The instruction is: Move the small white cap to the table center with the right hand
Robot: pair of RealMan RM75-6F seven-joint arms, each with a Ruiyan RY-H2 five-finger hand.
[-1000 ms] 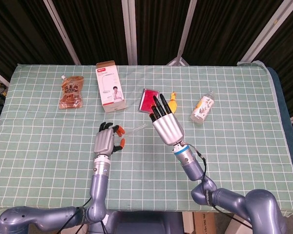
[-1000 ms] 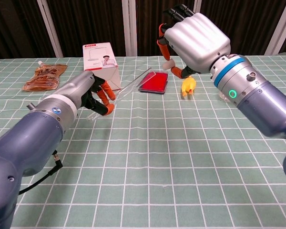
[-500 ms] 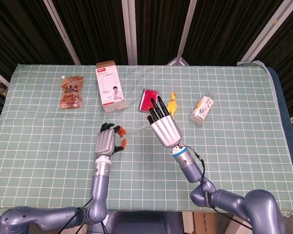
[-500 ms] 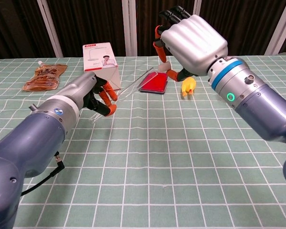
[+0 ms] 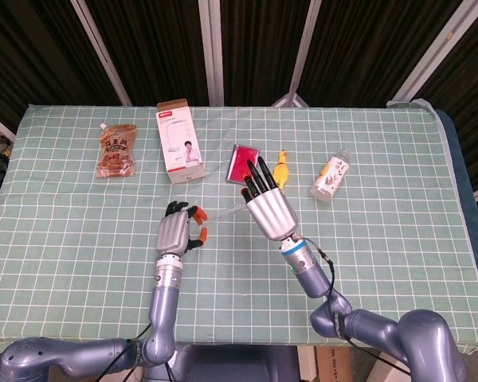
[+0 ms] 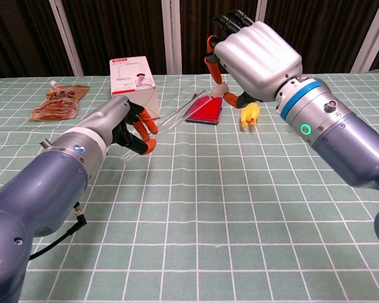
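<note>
Both views show the silver right hand (image 6: 256,50) raised above the green checked surface (image 5: 398,207), fingers (image 6: 230,22) curled. A small white cap (image 6: 218,90) seems pinched under them, near the red flat case (image 6: 204,110), probably for carrying to the centre. From the head view the cap is hidden. The left hand (image 6: 127,123) holds a clear thin stick (image 6: 177,113).

The right hand (image 5: 268,208) hides the small white cap (image 6: 217,90) overhead; chest view shows it plainly between the fingertips.
</note>
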